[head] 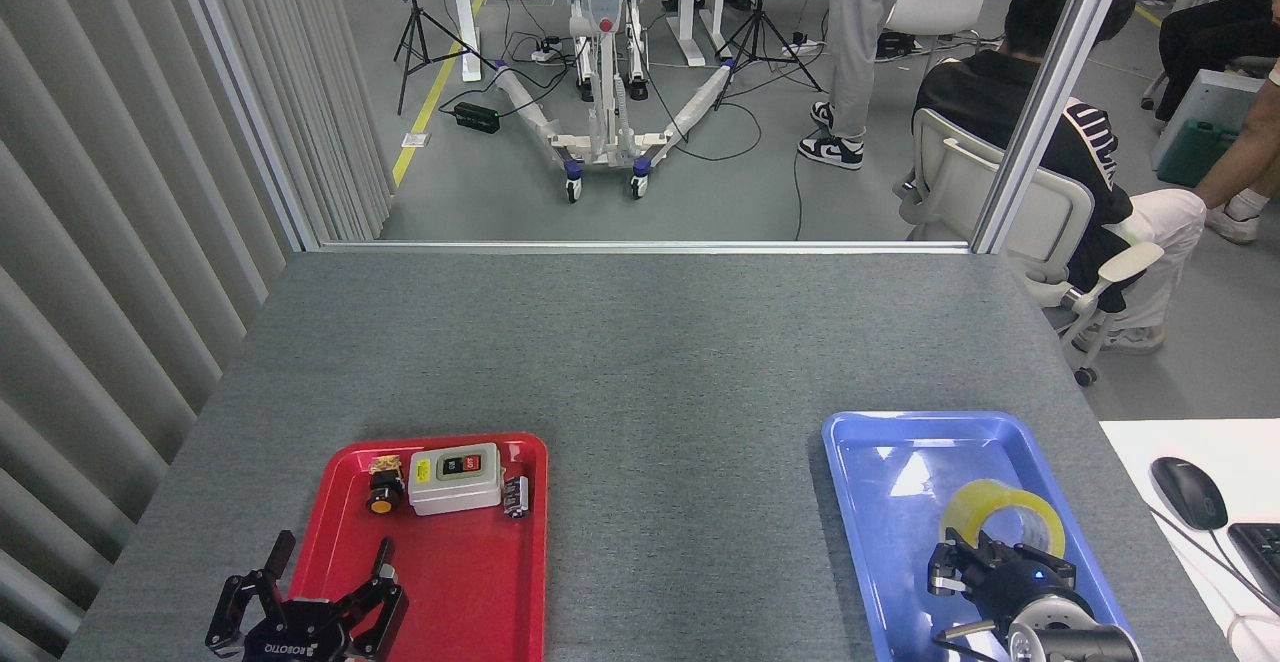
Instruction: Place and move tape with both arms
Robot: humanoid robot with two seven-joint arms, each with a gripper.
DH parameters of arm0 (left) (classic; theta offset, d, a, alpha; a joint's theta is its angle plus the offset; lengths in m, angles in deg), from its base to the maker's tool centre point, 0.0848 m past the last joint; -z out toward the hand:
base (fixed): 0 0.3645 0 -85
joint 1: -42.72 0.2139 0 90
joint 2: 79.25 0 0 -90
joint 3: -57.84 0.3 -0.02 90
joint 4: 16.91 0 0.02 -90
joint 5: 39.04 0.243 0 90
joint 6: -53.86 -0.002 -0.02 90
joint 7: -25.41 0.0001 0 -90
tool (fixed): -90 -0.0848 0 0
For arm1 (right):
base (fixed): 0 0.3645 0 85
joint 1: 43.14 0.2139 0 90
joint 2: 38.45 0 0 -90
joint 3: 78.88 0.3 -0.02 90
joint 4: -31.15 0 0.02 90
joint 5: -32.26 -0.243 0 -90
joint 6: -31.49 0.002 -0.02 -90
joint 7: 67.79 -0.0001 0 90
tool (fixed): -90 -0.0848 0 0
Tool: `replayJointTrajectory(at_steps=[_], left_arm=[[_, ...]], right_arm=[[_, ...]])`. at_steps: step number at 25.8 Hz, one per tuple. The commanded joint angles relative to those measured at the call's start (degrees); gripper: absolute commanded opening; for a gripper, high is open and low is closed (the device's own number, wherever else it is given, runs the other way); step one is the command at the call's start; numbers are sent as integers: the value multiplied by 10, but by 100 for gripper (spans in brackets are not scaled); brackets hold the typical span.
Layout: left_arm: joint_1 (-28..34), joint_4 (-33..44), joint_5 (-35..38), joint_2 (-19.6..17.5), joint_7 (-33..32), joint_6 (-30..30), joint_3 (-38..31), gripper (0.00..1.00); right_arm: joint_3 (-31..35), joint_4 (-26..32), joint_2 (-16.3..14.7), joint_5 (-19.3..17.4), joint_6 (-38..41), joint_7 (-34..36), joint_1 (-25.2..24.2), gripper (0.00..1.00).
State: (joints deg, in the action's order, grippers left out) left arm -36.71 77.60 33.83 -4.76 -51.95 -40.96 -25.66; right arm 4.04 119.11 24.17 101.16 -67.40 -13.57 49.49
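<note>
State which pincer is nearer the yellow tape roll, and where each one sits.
Right. The right pincer sits at the tape in the blue tray. The left pincer is open, far across the table at the red tray's near left edge.

My left gripper [305, 610] is black, two-fingered, marked ROBOTIQ in white. My right gripper [990, 564] is black with a small blue light.
</note>
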Motion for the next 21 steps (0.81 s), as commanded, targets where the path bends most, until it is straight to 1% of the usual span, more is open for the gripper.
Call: replayJointTrajectory(at_steps=[1, 5, 7, 9, 11, 13, 16, 17, 19, 21], left_arm=[[1, 0, -2, 0, -2, 0, 0, 98], [1, 1, -3, -1, -2, 2, 1, 98], [1, 1, -3, -1, -2, 2, 2, 98], [1, 1, -3, -1, -3, 2, 2, 98], [1, 1, -3, -1, -4, 2, 2, 98], [1, 2, -3, 0, -5, 7, 2, 99], [1, 3, -2, 0, -6, 39, -2, 99], [1, 2, -3, 0, -6, 46, -3, 99], [1, 1, -4, 1, -7, 47, -4, 99], [1, 1, -9, 1, -8, 47, -4, 99]], right_arm=[[0, -6, 3, 0, 0, 34, 0, 98], [0, -6, 4, 2, 6, 56, 0, 99], [0, -2, 6, 2, 8, 83, -1, 99], [0, 9, 10, 3, 12, 129, -3, 99], [0, 25, 17, 4, 24, 193, -8, 99], [1, 40, 22, 6, 39, 271, -25, 99], [11, 59, 44, 10, 49, 397, -66, 99], [14, 65, 51, 15, 49, 427, -80, 99], [30, 71, 68, 38, 53, 444, -107, 99], [42, 72, 86, 48, 60, 444, -128, 99]])
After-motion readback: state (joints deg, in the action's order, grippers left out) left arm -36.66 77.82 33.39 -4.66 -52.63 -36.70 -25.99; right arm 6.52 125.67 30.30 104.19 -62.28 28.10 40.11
